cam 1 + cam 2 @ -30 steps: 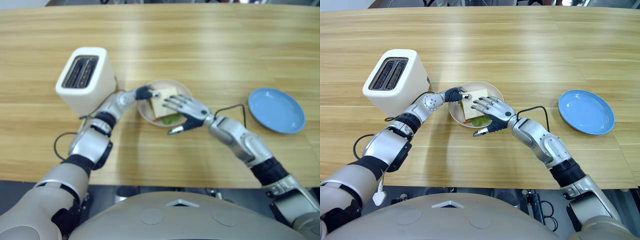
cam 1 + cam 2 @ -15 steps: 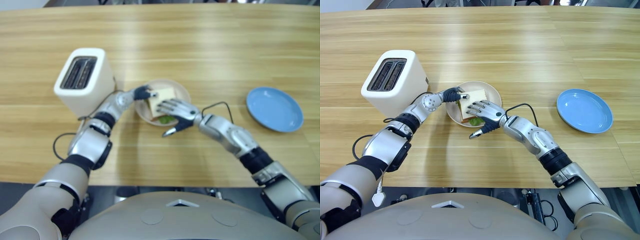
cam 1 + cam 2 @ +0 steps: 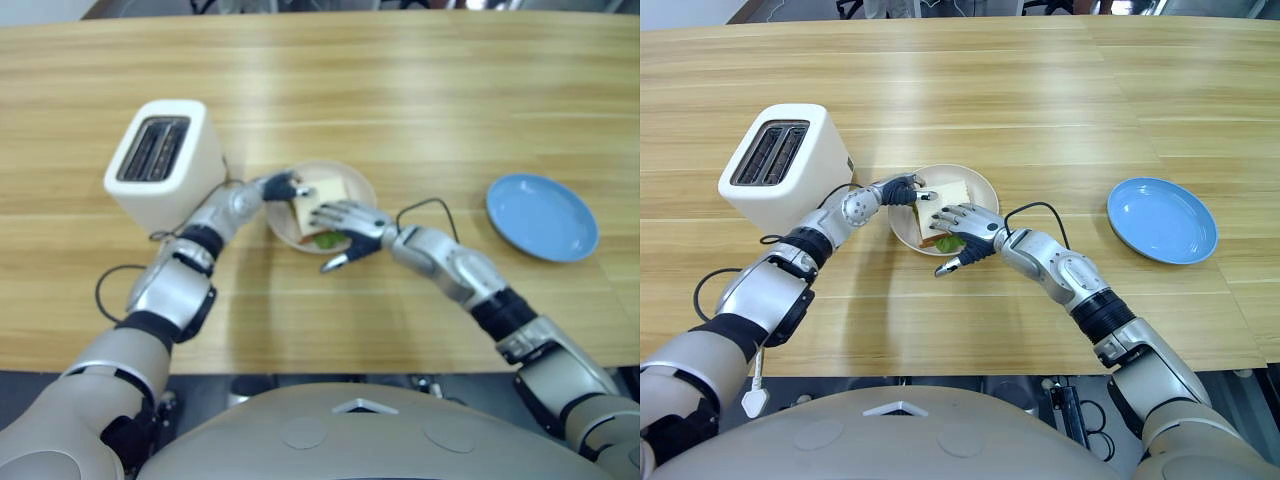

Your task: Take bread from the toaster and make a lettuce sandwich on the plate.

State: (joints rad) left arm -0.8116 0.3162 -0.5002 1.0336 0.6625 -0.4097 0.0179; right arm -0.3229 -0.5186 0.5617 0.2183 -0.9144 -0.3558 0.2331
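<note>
A cream plate [image 3: 980, 184] in the table's middle carries a sandwich: a bread slice [image 3: 951, 194] on top and green lettuce [image 3: 946, 243] peeking out at its near edge. My left hand [image 3: 904, 189] is at the slice's left edge, fingers curled and thumb resting on top of it. My right hand [image 3: 965, 226] lies over the near part of the sandwich, fingers spread and resting on the bread. The white toaster [image 3: 782, 165] stands left of the plate, its two slots dark.
An empty blue plate [image 3: 1160, 219] sits at the right. A black cable [image 3: 1035, 211] loops behind my right wrist, and the toaster's cord [image 3: 735, 300] trails off the front edge at the left. Bare wooden table [image 3: 1020, 80] stretches beyond.
My right hand has slid left and further onto the sandwich. The left hand stays at the slice's left edge. The camera view has shifted slightly.
</note>
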